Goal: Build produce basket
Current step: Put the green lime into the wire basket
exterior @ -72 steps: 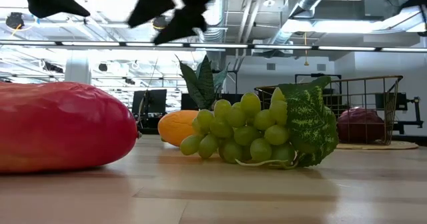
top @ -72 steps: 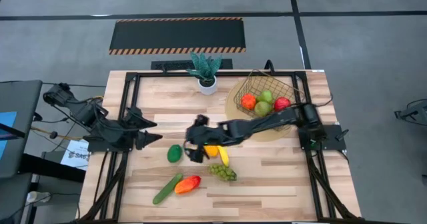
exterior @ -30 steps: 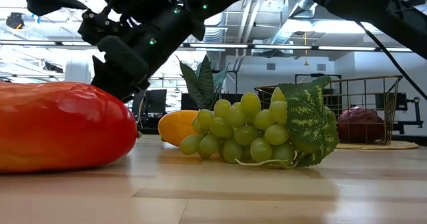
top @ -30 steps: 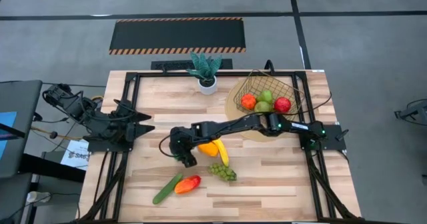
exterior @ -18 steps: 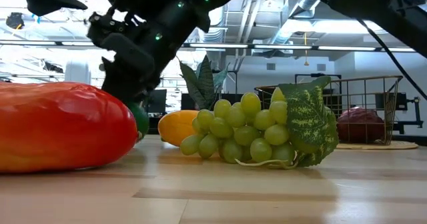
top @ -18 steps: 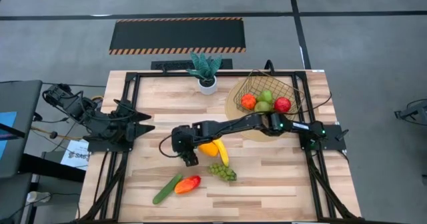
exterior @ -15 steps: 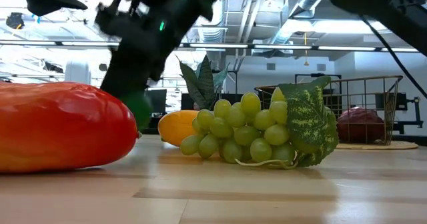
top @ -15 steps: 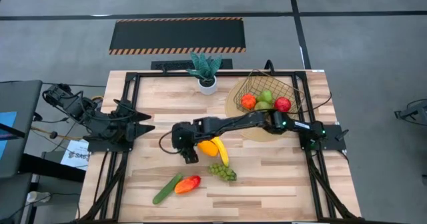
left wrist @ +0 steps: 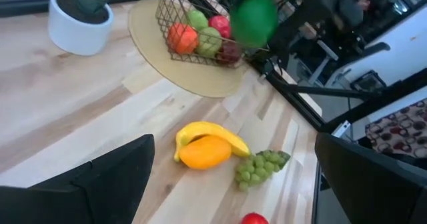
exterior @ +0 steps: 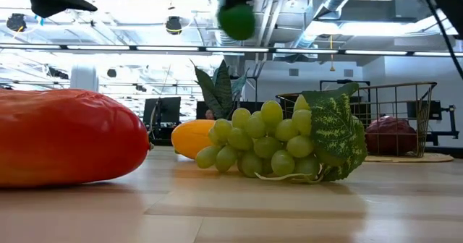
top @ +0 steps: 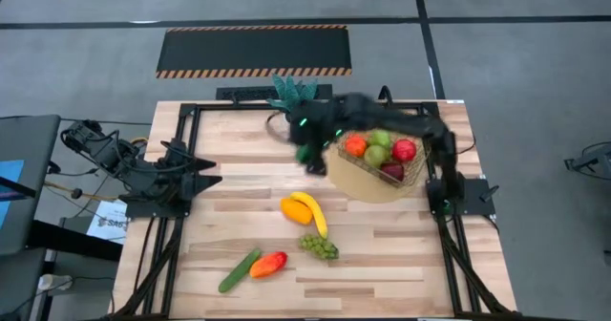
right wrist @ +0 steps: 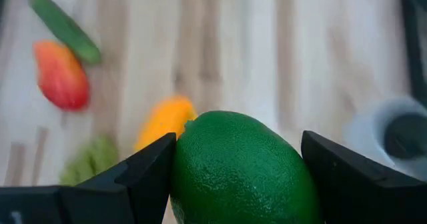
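Observation:
My right gripper [top: 310,155] is shut on a green lime [right wrist: 243,167], high above the table and just left of the gold wire basket [top: 412,130]. The lime also shows in the low view [exterior: 237,20] and the left wrist view [left wrist: 253,21]. The basket stands on a round tan mat and holds an orange, green pears, a red apple and a plum. A banana [top: 315,212], an orange pepper [top: 295,209], grapes [top: 320,247], a cucumber [top: 239,270] and a red pepper [top: 270,263] lie on the table. My left gripper [top: 205,180] is open and empty at the table's left edge. My right gripper pinches the lime between its two fingers, one finger on each of its opposite sides [right wrist: 183,164]. The fingers point down toward the table. The lime is lifted clear, high above the table top.
A spiky green plant in a white pot [left wrist: 77,24] stands at the far edge, just behind my right gripper. The black frame rails [top: 181,139] run along the table's sides.
My right gripper has risen from the table's middle left with the lime and swung toward the far right, up to the basket's left side. The lime is lifted clear of the table. The other produce has stayed in place.

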